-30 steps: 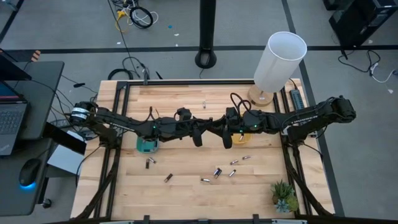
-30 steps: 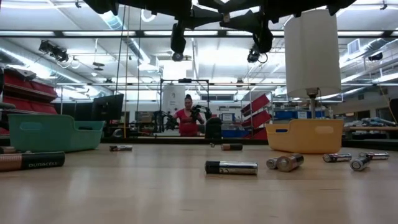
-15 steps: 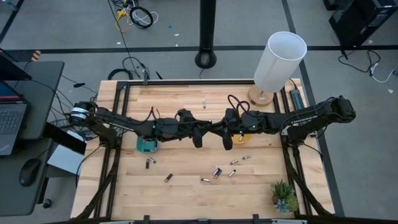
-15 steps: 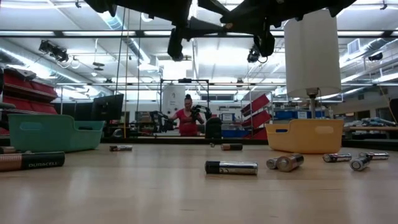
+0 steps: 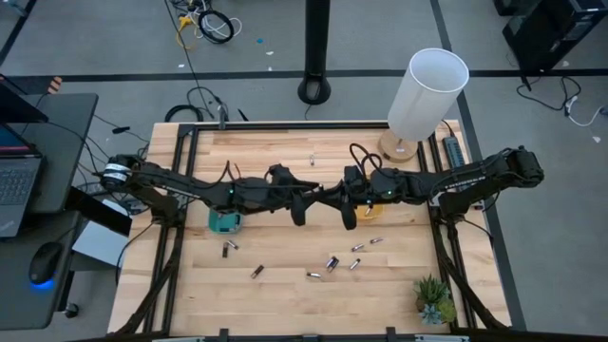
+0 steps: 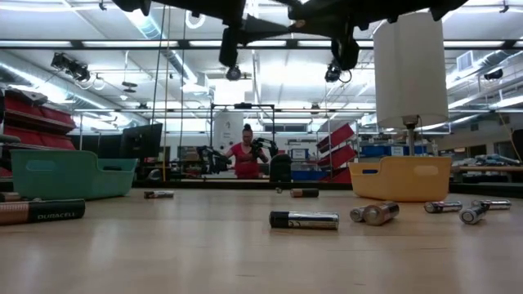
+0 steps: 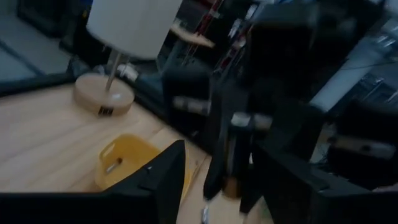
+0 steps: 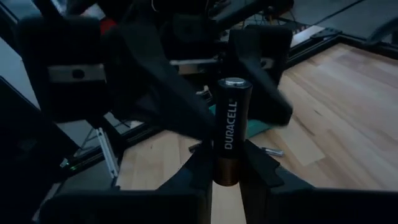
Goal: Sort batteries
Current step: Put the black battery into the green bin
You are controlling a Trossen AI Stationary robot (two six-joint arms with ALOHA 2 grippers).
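On the table's [image 5: 285, 285] left side sits a green tray [image 5: 224, 222], partly under the left arm, which reaches in from the left edge. The left end effector [image 5: 299, 211] hangs above the table's middle with its fingers [image 7: 163, 180] spread apart and nothing between them; in its wrist view the right arm's gripper stands just ahead, over a yellow tray [image 7: 127, 163]. Facing it, their fingertips meeting in the high view, the right end effector [image 5: 347, 215] is clamped on a battery [image 8: 229, 130], a black-and-copper Duracell cell held upright between the two fingers [image 8: 258, 168], its metal cap pointing up. More batteries lie loose on the wood below the two arms: two near the green tray [image 5: 227, 250], one a little right of it [image 5: 256, 272], and a cluster [image 5: 332, 263] under the right end effector, with two more [image 5: 368, 244] beside that. In the low view a dark and silver cell [image 6: 304, 220] lies on its side in the middle. Right of the arms, a lamp [image 5: 425, 95] with a white shade stands at the far corner, and a small plant [image 5: 433, 299] at the near corner. A person [image 6: 247, 159] in red stands well behind the table.
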